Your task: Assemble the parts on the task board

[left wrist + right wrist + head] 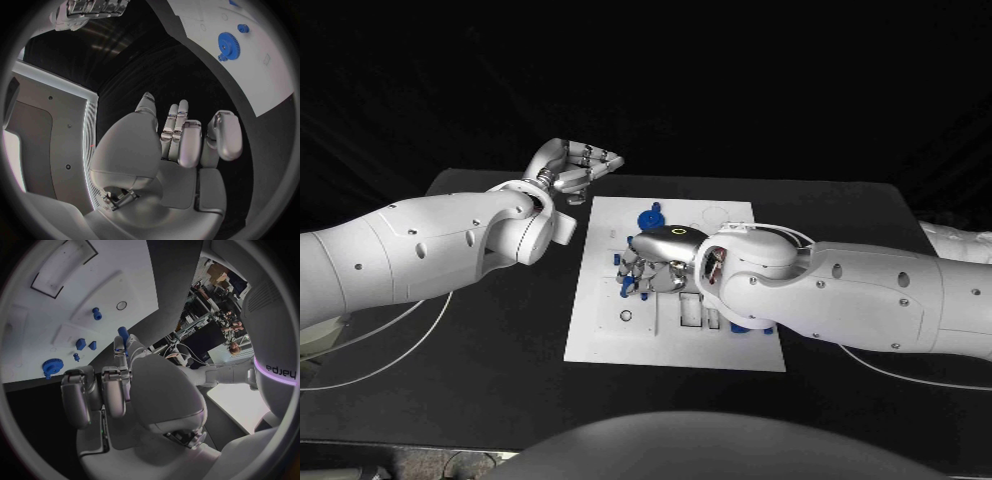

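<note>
one task board [675,345], several blue parts [53,365]

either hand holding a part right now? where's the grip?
Right hand pinches a small blue peg by its upper end. Left hand holds nothing, fingers curled.

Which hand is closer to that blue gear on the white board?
The right hand. It hovers over the board just beside the blue gear; the left hand is off the board, above the black table.
</note>
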